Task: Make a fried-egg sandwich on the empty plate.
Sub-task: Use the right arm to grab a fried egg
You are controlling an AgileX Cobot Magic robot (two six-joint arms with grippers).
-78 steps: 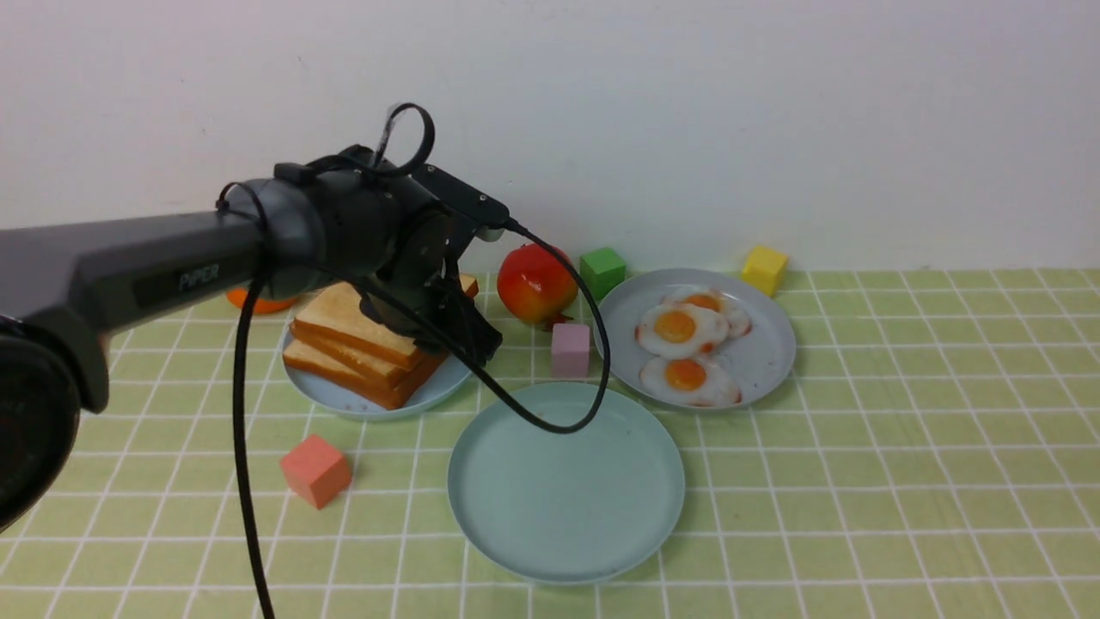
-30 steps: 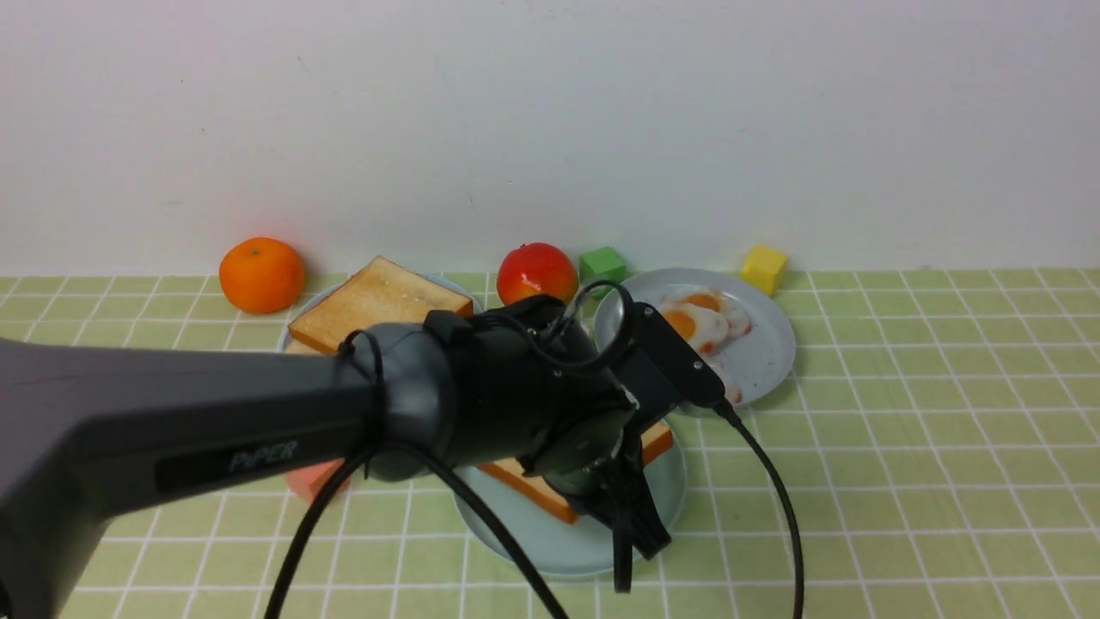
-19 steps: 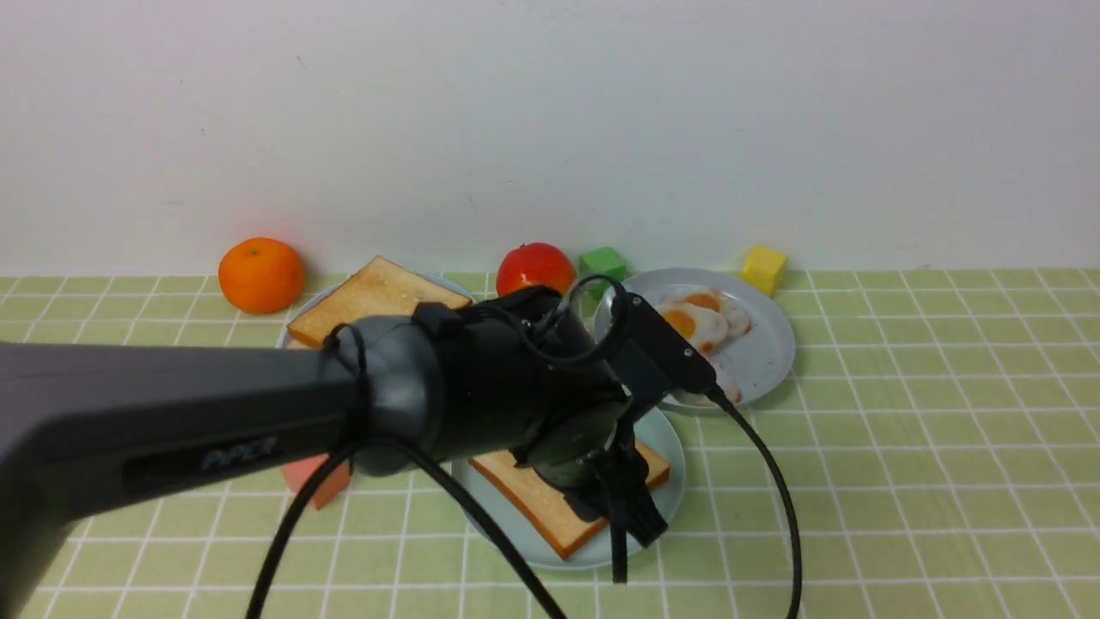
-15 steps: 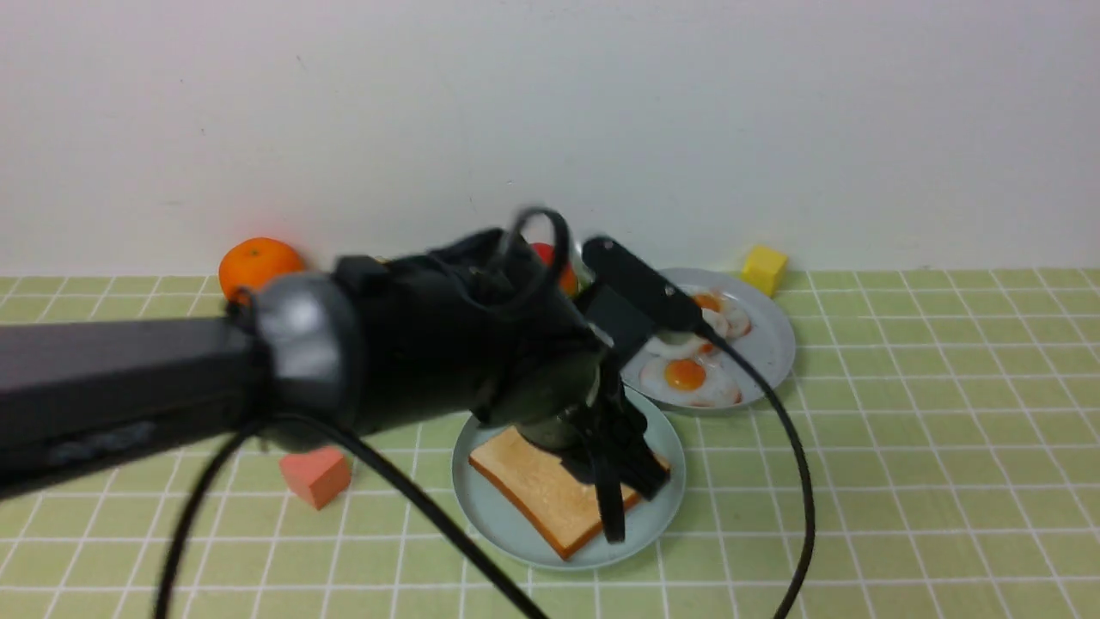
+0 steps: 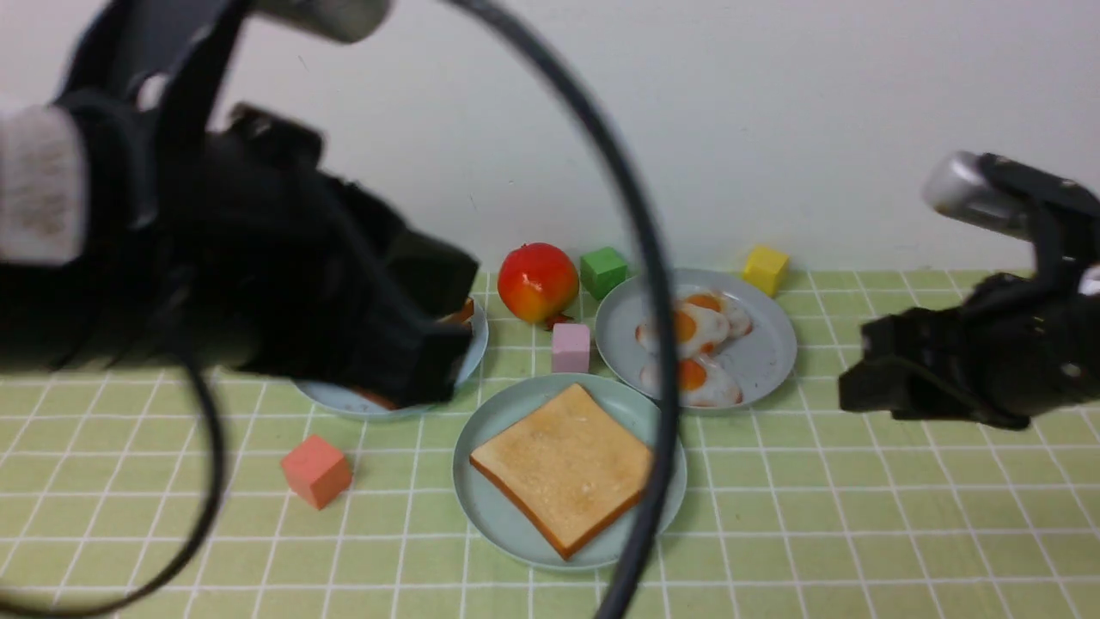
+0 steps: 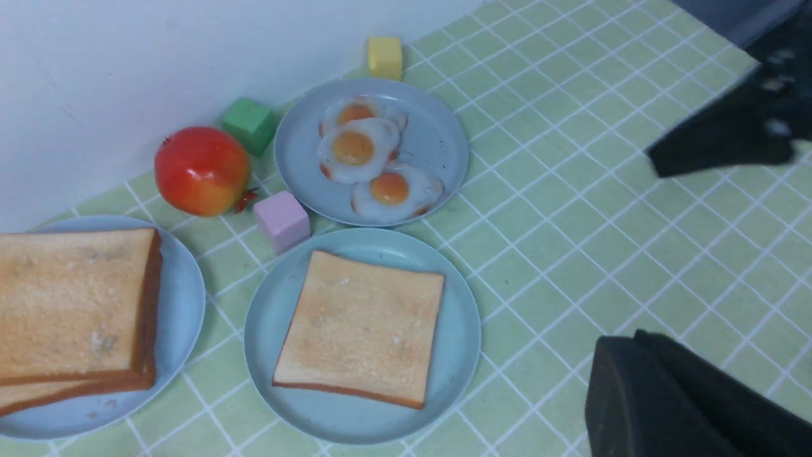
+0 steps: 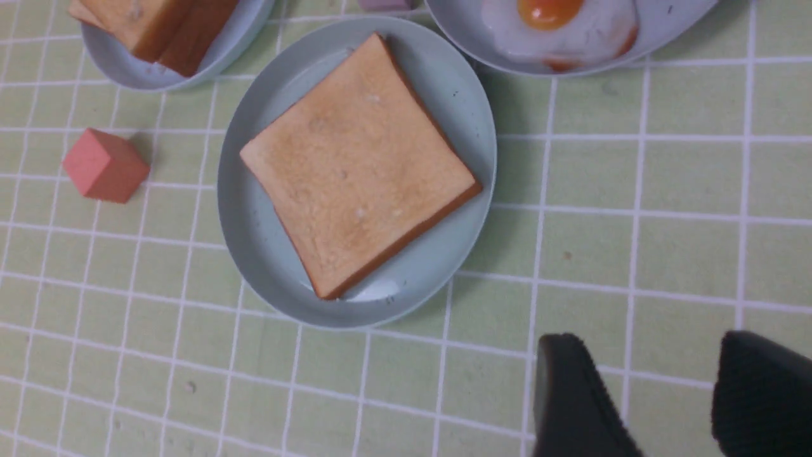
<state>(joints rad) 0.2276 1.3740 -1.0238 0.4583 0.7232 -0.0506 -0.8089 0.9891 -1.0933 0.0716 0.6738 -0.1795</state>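
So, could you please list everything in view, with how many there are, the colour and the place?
Toast slice: one, golden brown, on the mint plate
Mint plate: one, pale green, centre front
More toast: several slices, golden brown, on the light blue plate
Light blue plate: one, behind left
Fried eggs: three, white and orange, on the grey plate
Grey plate: one, behind right
Pomegranate: one, red, at the back
Blocks: four; coral, pink, green, yellow
Claws: two, black, left shut, right open
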